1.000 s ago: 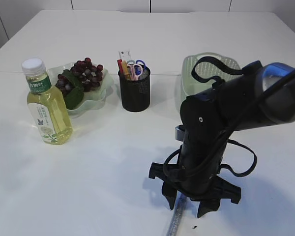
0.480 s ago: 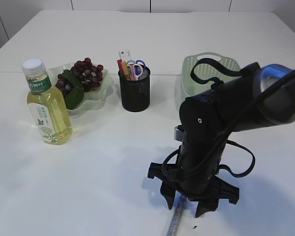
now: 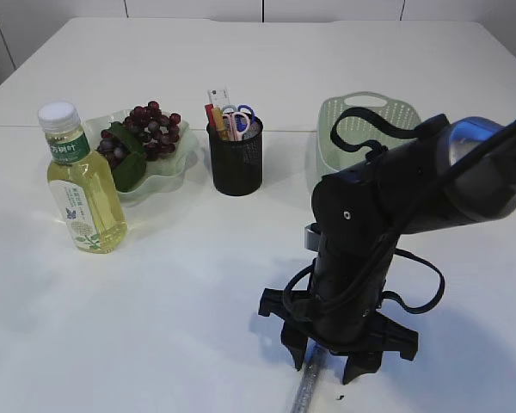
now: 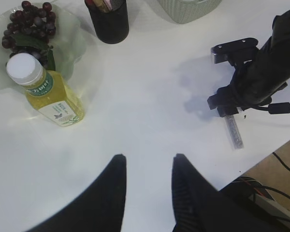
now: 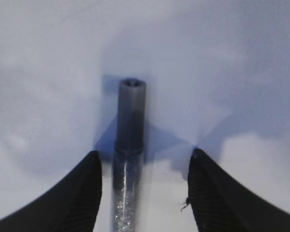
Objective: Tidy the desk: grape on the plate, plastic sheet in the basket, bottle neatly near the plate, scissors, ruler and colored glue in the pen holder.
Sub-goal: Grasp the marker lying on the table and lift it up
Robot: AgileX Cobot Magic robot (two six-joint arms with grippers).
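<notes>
A grey glitter glue tube (image 3: 306, 391) lies on the table at the front edge, also in the right wrist view (image 5: 127, 159) and the left wrist view (image 4: 234, 131). My right gripper (image 3: 328, 360) is open, lowered over the tube, its fingers (image 5: 144, 159) astride it, the tube close to the left finger. My left gripper (image 4: 147, 162) is open and empty, high above the table. Grapes (image 3: 146, 129) lie on the green plate (image 3: 168, 172). The bottle (image 3: 79, 185) stands by the plate. Scissors (image 3: 241, 119) and a ruler (image 3: 218, 97) stand in the black pen holder (image 3: 236, 159).
A pale green basket (image 3: 361, 129) stands behind my right arm. The table's front edge runs close to the tube, with cables below it in the left wrist view (image 4: 275, 179).
My right arm has sunk slightly over the glue tube. Nothing else has moved.
</notes>
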